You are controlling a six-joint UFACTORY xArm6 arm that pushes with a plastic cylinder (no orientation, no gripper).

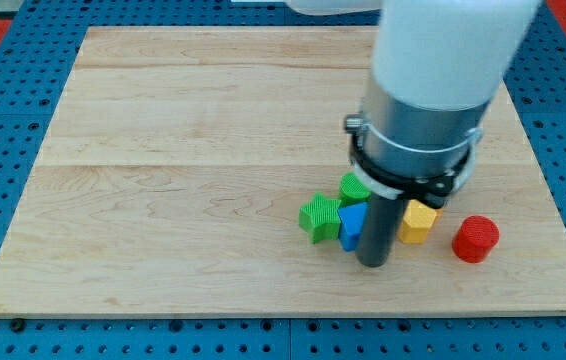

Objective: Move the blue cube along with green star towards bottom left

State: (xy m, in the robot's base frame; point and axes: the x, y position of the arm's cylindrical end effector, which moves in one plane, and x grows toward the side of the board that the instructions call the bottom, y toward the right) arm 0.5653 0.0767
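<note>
A blue block (351,224), its shape partly hidden, lies at the lower middle-right of the wooden board (183,150). A green star (320,217) touches its left side. A second green block (354,187) sits just above the blue one, partly behind the arm. My tip (373,260) rests on the board against the blue block's right side, between it and a yellow block (418,220).
A red cylinder (476,238) stands to the right of the yellow block, near the board's lower right. The arm's wide grey and white body (433,90) covers the upper right of the board. Blue pegboard (3,120) surrounds the board.
</note>
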